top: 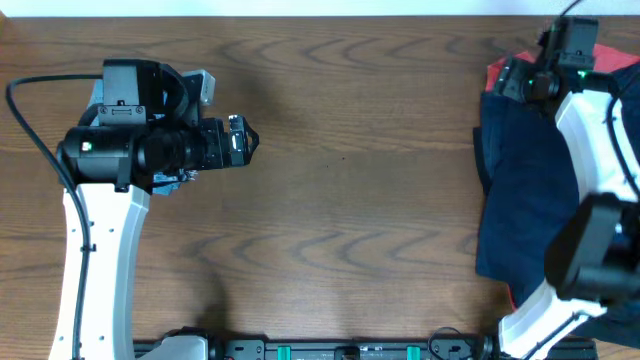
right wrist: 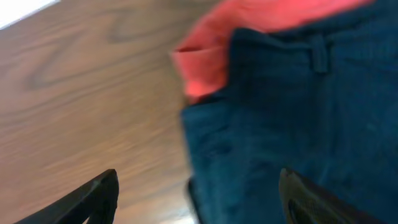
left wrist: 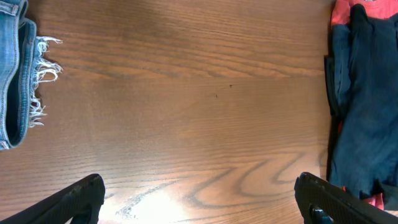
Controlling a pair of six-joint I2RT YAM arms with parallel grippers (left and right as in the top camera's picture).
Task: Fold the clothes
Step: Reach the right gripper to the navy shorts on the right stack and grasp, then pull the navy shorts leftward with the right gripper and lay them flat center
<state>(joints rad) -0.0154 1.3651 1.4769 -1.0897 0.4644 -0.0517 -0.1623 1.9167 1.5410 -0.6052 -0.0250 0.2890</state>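
Note:
A pile of clothes lies at the table's right edge: a dark navy garment [top: 525, 190] on top of a red garment [top: 497, 72]. Both also show in the left wrist view, navy [left wrist: 367, 106] and red [left wrist: 343, 12], and in the right wrist view, navy [right wrist: 292, 124] and red [right wrist: 249, 37]. A frayed blue denim piece [left wrist: 15, 74] lies at the left, mostly hidden under the left arm in the overhead view. My left gripper [left wrist: 199, 202] is open and empty over bare table. My right gripper [right wrist: 199, 199] is open over the navy garment's left edge, near the pile's far corner [top: 540, 75].
The brown wooden table [top: 340, 170] spans the view, its far edge along the top and its front edge at the arm bases. The left arm's black cable [top: 20, 110] loops at the far left.

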